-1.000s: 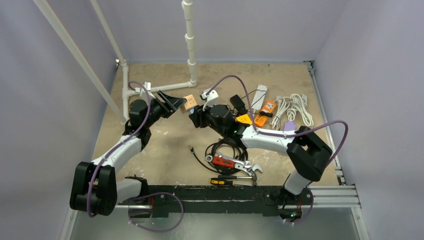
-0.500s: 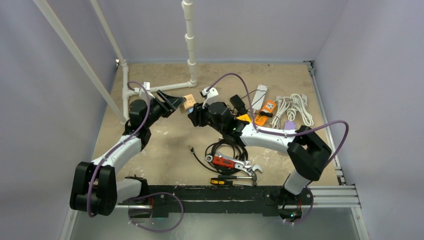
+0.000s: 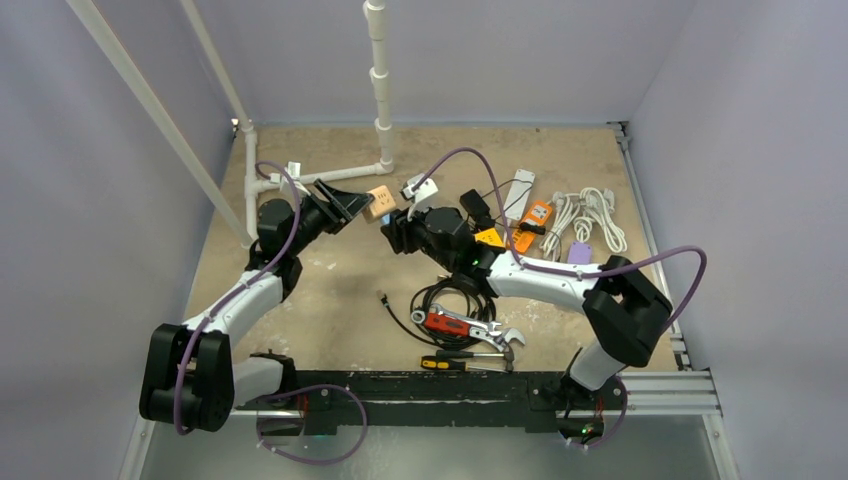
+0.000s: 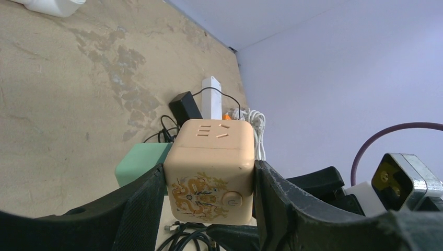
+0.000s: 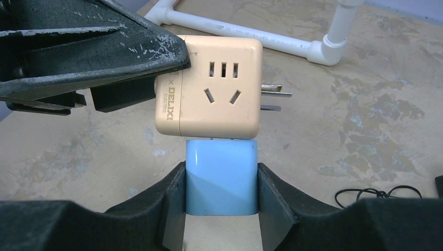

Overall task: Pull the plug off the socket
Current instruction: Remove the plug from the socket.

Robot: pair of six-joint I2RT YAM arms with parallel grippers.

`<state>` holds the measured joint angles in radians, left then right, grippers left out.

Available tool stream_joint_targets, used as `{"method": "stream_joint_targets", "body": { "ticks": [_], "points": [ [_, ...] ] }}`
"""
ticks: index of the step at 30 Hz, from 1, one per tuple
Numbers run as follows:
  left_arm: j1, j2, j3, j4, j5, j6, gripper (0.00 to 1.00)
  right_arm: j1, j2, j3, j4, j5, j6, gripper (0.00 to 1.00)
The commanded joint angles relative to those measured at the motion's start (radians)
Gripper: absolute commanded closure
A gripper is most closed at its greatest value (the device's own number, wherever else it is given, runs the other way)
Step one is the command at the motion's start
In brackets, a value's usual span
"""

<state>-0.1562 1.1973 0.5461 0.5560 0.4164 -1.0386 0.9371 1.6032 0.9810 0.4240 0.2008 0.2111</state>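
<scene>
Plug (image 5: 221,178) pinched by right claw (image 5: 221,182) abuts socket (image 5: 214,99) clamped in left claw (image 4: 209,198).

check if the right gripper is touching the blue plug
Touching. In the right wrist view the right gripper has both fingers pressed flat against the blue plug, no gap on either side.

Socket cube (image 5: 217,86) in the left gripper (image 4: 209,178) is smooth satin peach plastic, with bare shiny metal prongs (image 5: 274,97) on one side. Plug (image 5: 222,180) in the right gripper (image 5: 221,170) looks like glossy pale-blue plastic. Its fingers (image 5: 273,201) are matt black and kinda scuffed. Table (image 5: 365,120) underneath is rough and blotchy.
</scene>
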Motion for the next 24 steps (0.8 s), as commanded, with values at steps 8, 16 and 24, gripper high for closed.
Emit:
{"method": "stream_joint_targets", "body": {
  "ticks": [8, 16, 24],
  "points": [
    [0.032, 0.028, 0.035, 0.04, -0.071, 0.034, 0.74, 0.031, -0.1, 0.017, 0.095, 0.037, 0.089, 1.0],
    [0.032, 0.04, 0.035, 0.05, -0.058, 0.03, 0.45, 0.031, -0.097, 0.029, 0.123, 0.06, 0.099, 1.0],
    [0.03, 0.062, 0.034, 0.066, -0.037, 0.022, 0.33, 0.03, -0.073, 0.069, 0.136, 0.069, 0.132, 1.0]
  ]
}}
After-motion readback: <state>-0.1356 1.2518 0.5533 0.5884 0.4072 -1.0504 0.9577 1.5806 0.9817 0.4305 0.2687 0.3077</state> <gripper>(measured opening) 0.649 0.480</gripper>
